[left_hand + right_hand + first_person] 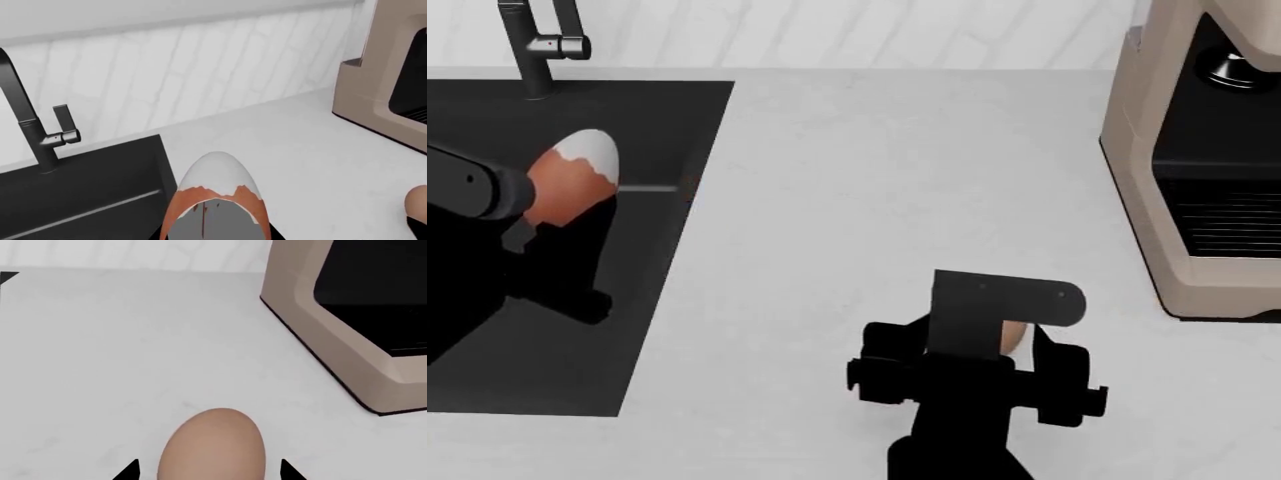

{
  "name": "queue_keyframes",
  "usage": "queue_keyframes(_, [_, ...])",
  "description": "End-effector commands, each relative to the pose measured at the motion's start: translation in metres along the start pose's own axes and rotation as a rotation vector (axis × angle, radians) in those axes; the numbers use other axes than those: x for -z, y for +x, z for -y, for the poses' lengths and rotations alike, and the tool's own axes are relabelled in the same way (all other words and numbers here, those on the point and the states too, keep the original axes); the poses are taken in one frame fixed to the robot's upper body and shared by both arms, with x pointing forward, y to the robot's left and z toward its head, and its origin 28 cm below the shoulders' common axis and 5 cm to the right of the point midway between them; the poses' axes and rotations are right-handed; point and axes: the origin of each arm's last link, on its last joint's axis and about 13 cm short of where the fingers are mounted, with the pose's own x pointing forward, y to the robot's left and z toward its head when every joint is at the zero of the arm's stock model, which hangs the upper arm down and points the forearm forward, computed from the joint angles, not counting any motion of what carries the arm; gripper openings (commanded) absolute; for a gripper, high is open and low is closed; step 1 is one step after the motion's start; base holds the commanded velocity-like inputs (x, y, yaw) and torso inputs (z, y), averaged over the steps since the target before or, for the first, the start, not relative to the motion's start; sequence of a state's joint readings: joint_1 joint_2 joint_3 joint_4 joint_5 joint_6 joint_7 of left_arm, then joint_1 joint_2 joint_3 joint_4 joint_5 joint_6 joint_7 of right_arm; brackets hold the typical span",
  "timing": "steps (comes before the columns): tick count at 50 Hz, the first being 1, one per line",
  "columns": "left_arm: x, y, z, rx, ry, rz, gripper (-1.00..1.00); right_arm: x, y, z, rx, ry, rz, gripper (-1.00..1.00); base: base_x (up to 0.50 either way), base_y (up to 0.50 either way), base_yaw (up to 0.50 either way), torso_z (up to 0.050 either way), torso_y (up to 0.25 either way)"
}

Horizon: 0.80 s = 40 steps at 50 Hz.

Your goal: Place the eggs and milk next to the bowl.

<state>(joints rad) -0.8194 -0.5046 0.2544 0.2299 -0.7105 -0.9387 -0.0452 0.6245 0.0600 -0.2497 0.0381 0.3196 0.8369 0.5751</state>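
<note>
A reddish-brown egg (565, 185) with a pale white end sits in my left gripper (561, 215), which is shut on it above the black sink. The left wrist view shows this egg (217, 192) filling the space between the dark fingers of the left gripper (215, 235). A plain tan egg (212, 447) lies on the white counter between the fingers of my right gripper (209, 472). That gripper is open, with a small gap on each side of the egg. From the head, the tan egg (1012, 337) peeks out behind the right gripper (994, 340). The milk and the bowl are out of view.
A black sink (561, 330) with a black faucet (534, 45) is set into the white counter (854, 180) at the left. A beige coffee machine (1188, 180) stands at the right, close to the right arm. A white tiled wall runs behind.
</note>
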Motion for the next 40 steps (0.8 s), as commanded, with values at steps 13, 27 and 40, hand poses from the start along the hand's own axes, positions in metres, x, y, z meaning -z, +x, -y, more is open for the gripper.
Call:
queue_keyframes(13, [0.003, 0.001, -0.002, -0.011, -0.005, -0.010, -1.00, 0.006, 0.024, 0.000, 0.028, -0.013, -0.032, 1.00, 0.00, 0.00, 0.00, 0.000, 0.001])
queue_keyframes(27, [0.004, 0.000, -0.001, -0.011, -0.004, -0.011, -1.00, 0.007, 0.026, -0.003, 0.028, -0.016, -0.044, 1.00, 0.00, 0.00, 0.00, 0.000, 0.000])
queue_keyframes(40, [0.005, 0.001, -0.002, -0.008, -0.005, -0.009, -1.00, 0.006, 0.025, -0.003, 0.045, -0.056, -0.038, -1.00, 0.00, 0.00, 0.00, 0.000, 0.000])
